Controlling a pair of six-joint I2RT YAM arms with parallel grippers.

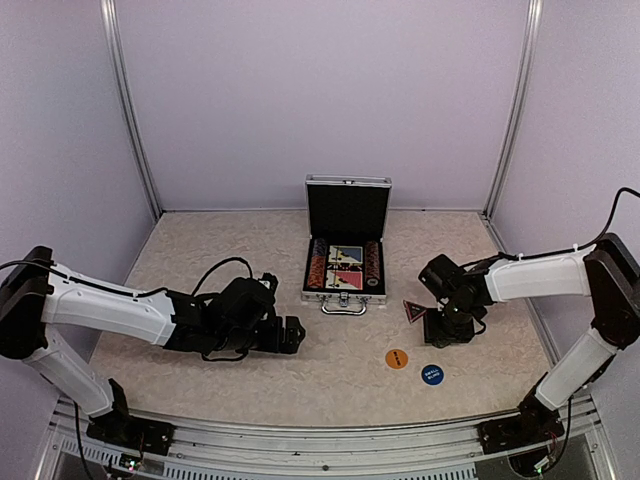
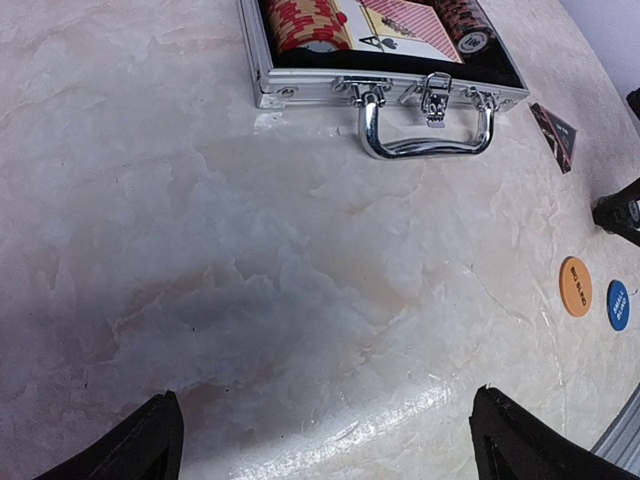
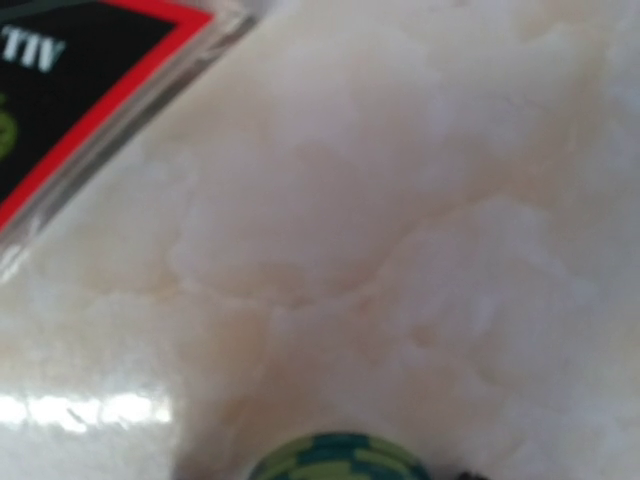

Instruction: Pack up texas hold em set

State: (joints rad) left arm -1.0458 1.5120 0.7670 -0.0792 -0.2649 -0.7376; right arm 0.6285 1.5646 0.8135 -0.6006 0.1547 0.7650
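The left gripper (image 2: 325, 405) hangs empty, jaws spread wide, with the open silver briefcase (image 2: 310, 92) ahead of it. The right gripper (image 1: 441, 326) sits low, the triangular marker (image 1: 414, 311) just beside its tip; its jaw width cannot be told. It is likely collecting the green chips for the briefcase, and the next move needs a firm pinch on them.

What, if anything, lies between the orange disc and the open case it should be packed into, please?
Nothing visible does. Bare table runs from the orange disc to the front wall of the case, and its lid stands open at the back. The triangular marker lies to the right of that line.
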